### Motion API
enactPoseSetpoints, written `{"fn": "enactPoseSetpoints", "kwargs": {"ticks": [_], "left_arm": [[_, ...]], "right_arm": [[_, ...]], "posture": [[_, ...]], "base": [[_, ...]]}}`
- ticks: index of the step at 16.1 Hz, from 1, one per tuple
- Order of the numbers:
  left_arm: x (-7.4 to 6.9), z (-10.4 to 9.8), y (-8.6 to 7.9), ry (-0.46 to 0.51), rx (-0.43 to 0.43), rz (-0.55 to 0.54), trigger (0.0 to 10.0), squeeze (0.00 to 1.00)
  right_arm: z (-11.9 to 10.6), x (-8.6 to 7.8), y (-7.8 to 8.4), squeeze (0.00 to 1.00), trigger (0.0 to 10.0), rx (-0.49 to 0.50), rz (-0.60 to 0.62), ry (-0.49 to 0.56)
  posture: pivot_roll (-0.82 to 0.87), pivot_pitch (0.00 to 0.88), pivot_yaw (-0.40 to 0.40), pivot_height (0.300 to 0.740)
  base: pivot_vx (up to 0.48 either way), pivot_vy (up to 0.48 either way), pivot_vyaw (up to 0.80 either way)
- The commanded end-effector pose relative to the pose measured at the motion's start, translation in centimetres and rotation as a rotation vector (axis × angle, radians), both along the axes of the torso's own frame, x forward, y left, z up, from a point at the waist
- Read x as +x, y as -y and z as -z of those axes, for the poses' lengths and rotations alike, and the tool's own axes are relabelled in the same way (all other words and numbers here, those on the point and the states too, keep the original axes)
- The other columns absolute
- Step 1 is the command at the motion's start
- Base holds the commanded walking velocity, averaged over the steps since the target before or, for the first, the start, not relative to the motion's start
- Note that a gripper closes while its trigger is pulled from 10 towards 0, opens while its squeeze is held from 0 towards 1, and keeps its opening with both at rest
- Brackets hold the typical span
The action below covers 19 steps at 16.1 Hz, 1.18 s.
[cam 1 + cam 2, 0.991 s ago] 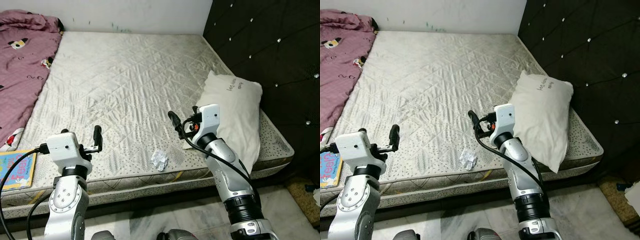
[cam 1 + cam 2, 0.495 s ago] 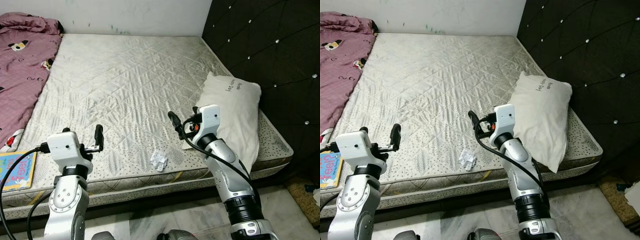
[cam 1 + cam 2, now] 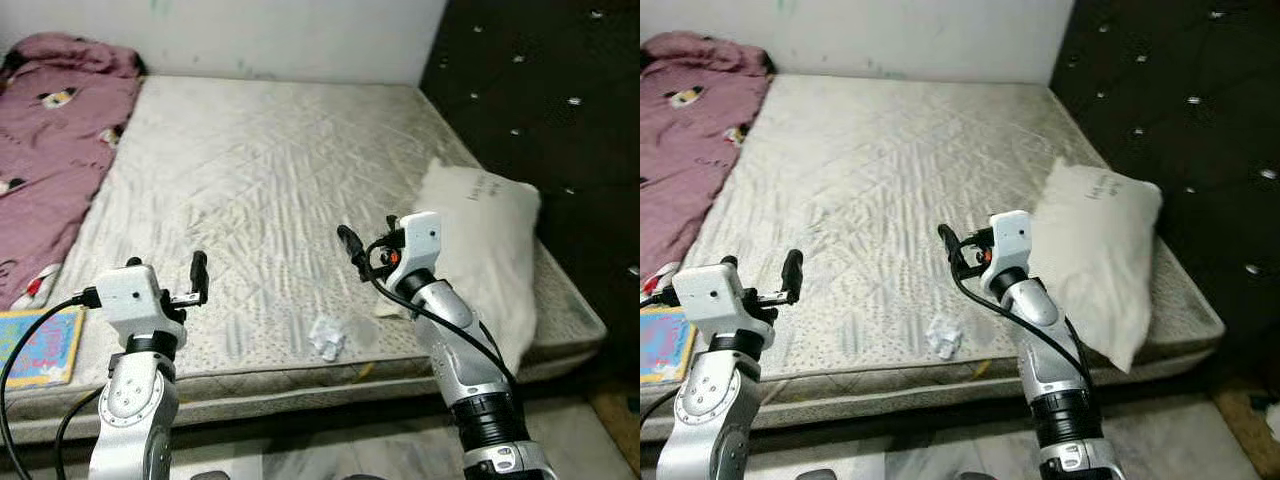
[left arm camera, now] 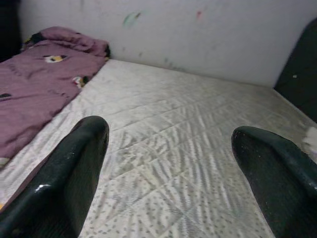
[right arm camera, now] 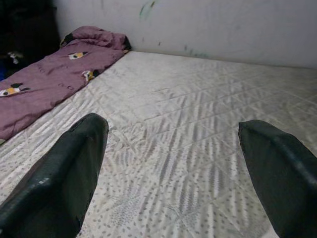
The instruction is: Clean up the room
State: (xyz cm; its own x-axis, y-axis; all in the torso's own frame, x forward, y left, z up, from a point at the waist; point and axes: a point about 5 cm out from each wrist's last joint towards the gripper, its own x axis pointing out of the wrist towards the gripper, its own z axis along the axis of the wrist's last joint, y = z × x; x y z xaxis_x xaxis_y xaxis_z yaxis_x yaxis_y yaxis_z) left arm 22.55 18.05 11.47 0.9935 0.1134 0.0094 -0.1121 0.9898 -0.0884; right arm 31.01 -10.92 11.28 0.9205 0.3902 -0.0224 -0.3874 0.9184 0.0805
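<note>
White crumpled paper (image 3: pixel 327 336) sits near the mattress (image 3: pixel 270 160) front edge, btwn our arms; left gripper (image 3: pixel 197 276) hovers released, apart from it. Right gripper (image 3: pixel 350 246) spread wide too, high above the mattress; pillow (image 3: pixel 480 250) beside it.

crumpled paper (image 3: pixel 943 338), mattress (image 3: pixel 890 170), pillow (image 3: pixel 1100 255)

Silver arms (image 3: pixel 455 335), black cables (image 3: pixel 20 350)
</note>
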Motion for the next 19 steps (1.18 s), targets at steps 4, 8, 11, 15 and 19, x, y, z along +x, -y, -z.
{"fn": "enactPoseSetpoints", "kwargs": {"ticks": [4,8,11,15,19], "left_arm": [[0.0,-0.3,0.4,0.007,-0.008,0.027,10.0,0.00],[0.3,0.2,0.7,-0.004,-0.018,0.016,10.0,0.00],[1.4,-0.3,0.8,0.018,-0.003,0.035,10.0,0.00],[2.1,-0.2,0.4,0.018,0.007,0.019,10.0,0.00],[1.8,2.0,1.1,-0.040,-0.022,0.011,10.0,0.00]], "right_arm": [[-0.5,0.1,0.3,0.00,10.0,-0.007,0.007,0.014],[-0.1,0.2,0.6,0.00,10.0,-0.014,0.014,0.009],[-0.4,0.5,0.5,0.00,10.0,-0.004,0.038,0.028],[-0.1,0.9,0.7,0.00,10.0,-0.011,0.041,0.028],[0.6,0.5,0.4,0.00,10.0,-0.011,0.030,0.006]], "posture": [[0.00,0.000,-0.089,0.740],[0.00,0.000,-0.075,0.740],[0.00,0.000,-0.061,0.740],[0.00,0.000,-0.057,0.740],[-0.01,0.000,-0.094,0.740]], "base": [[0.337,0.000,0.00],[0.140,0.000,0.00],[0.000,0.000,0.00],[0.000,0.000,0.00],[0.000,0.000,0.00]]}}
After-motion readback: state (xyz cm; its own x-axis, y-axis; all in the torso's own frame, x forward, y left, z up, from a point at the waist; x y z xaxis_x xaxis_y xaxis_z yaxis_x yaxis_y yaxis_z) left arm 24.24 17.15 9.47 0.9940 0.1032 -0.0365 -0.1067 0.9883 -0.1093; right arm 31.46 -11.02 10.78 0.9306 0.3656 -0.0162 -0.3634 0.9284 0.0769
